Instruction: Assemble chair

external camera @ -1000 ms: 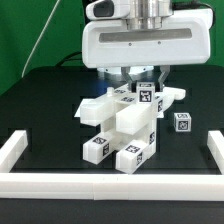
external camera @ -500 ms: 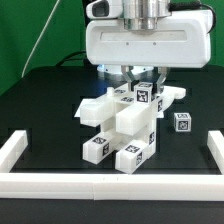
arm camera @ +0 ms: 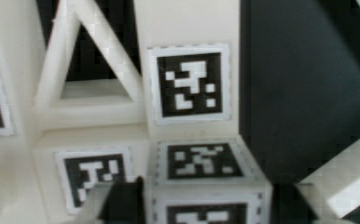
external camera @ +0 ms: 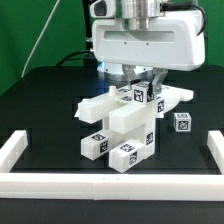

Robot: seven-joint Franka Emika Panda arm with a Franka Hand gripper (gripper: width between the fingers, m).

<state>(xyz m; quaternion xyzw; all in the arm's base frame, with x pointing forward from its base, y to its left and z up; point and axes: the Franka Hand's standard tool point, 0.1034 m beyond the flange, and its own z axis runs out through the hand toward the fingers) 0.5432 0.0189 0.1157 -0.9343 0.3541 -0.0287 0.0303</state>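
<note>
Gripper [external camera: 143, 84] at top of part-built chair [external camera: 120, 125]

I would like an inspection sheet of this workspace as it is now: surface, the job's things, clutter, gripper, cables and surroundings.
Surface: black table, white border rails along its edges.
Job's things: partly built white chair with square tags, mid-table; a separate small tagged block on the exterior view's right.
Clutter: nothing seen.
Gripper: gripper low over the chair's top; partly open.
Cables: white cable behind the table.
Surroundings: green wall.
</note>
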